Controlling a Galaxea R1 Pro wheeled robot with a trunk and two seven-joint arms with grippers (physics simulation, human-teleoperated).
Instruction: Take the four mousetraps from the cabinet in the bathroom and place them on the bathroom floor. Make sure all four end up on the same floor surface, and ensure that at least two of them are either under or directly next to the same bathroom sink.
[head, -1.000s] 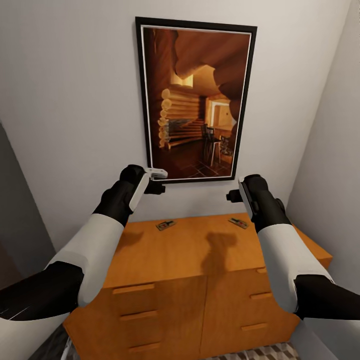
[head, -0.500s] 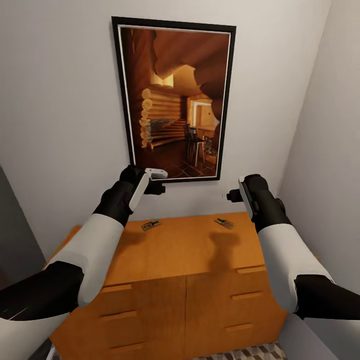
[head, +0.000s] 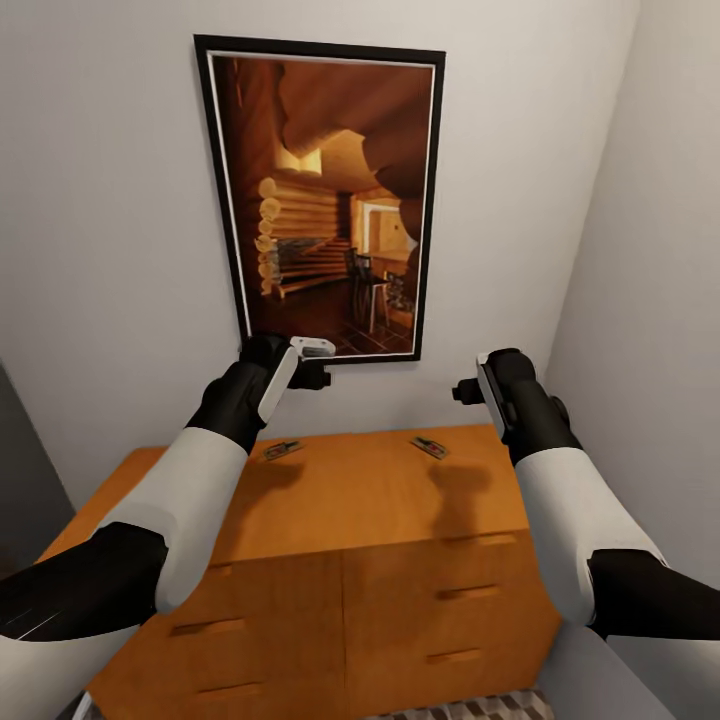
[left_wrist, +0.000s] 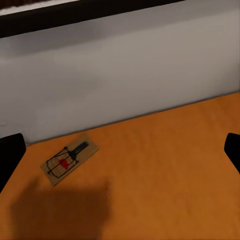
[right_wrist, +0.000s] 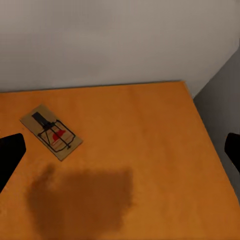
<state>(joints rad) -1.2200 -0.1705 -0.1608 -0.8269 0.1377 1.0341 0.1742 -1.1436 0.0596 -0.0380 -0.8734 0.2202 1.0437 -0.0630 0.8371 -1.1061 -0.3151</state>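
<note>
Now the robot stands in front of the cabinet (head: 340, 520), with both arms raised above its flat top. Two traps lie on this top, near the back wall: the left trap (head: 283, 450) just under the left gripper (head: 318, 362), and the right trap (head: 428, 447) a little inward of the right gripper (head: 462, 391). In the left wrist view the left trap (left_wrist: 69, 159) lies flat between the two dark fingertips (left_wrist: 10, 155), which stand wide apart and hold nothing. In the right wrist view the right trap (right_wrist: 51, 132) also lies flat, near one fingertip (right_wrist: 10, 152), and these jaws are spread too. I see only two of the four traps, and a small piece of the tiled floor (head: 480, 706) at the foot of the cabinet.

I judge that the step in hand is the approach for the first pick; nothing is taken yet. The next move calls for lowering a gripper straight over its trap and turning the wrist so that the fingers close across the thin board. The board is very flat, so the fingers must come almost to the wood
</note>
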